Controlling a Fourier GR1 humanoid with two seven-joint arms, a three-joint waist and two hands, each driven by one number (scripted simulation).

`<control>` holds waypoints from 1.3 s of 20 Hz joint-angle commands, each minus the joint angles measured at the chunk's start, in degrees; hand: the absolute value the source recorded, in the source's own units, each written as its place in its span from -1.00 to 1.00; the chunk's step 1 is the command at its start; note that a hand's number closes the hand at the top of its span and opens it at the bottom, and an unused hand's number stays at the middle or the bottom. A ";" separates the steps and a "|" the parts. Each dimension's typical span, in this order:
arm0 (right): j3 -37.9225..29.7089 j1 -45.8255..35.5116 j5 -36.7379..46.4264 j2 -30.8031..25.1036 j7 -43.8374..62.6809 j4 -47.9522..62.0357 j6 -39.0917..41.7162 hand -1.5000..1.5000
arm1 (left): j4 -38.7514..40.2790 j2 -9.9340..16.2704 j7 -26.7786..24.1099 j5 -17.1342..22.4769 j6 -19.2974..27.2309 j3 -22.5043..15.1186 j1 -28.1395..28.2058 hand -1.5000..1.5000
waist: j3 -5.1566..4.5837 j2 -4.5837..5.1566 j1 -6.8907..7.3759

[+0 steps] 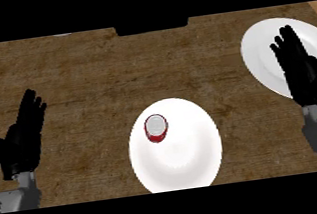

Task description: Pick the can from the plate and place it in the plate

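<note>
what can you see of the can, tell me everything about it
The can is small and red with a pale silvery top, seemingly metal. It stands upright, seen nearly from above, so mostly its round top and a strip of red side show. It sits on the near white plate, in that plate's far left part, inside the rim. Only the plate touches it. Both hands are away from it, at the view's sides.

No lettering can be read anywhere; the can (pixel 156 128) shows only a red side and grey top. Neither plate carries a mark.
</note>
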 commanded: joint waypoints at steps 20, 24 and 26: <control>34.73 12.55 29.76 22.40 -14.80 -4.92 -37.83 -1.00 | 2.79 -0.40 7.66 -6.23 -0.70 -6.56 1.42 0.00 | -1.45 -1.04 0.95; 37.17 7.05 43.15 17.20 3.58 0.93 -38.87 -1.00 | 1.18 -3.62 9.87 -10.09 4.34 -9.34 1.04 0.00 | -1.63 -1.28 0.84; 38.10 5.60 49.12 16.39 10.48 4.34 -39.03 -1.00 | 3.48 -3.00 8.16 -8.80 2.45 -8.30 1.13 0.00 | -1.78 -1.31 0.70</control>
